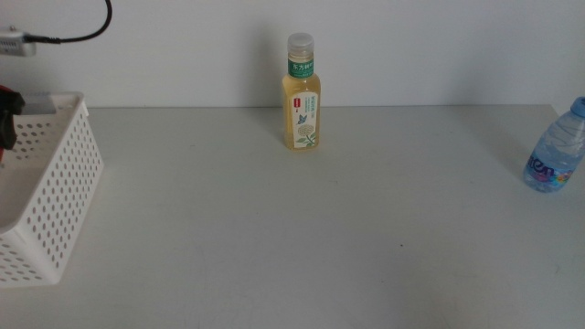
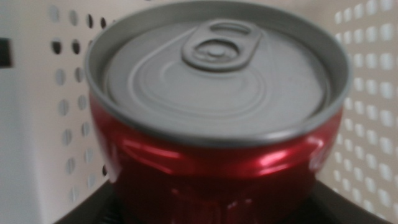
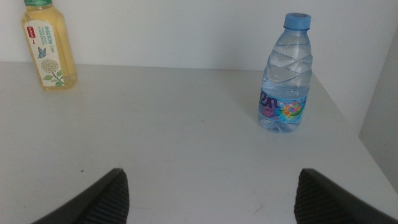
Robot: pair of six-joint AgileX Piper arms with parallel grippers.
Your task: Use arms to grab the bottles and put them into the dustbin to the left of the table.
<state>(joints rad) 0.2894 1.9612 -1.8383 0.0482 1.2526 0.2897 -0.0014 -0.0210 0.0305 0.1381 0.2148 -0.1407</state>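
Note:
A red can with a grey pull-tab lid fills the left wrist view. My left gripper is shut on it, dark jaws showing at both lower sides, with the white perforated walls of the dustbin behind. In the middle view this gripper and a sliver of the can sit at the left edge over the dustbin. The pale-yellow tea bottle stands upright at the back centre. A blue-capped water bottle stands at the right edge. My right gripper is open, well short of the water bottle.
The grey table stretches between the dustbin and the bottles. A black cable hangs at the top left. The tea bottle also shows far off in the right wrist view. A white wall backs the table.

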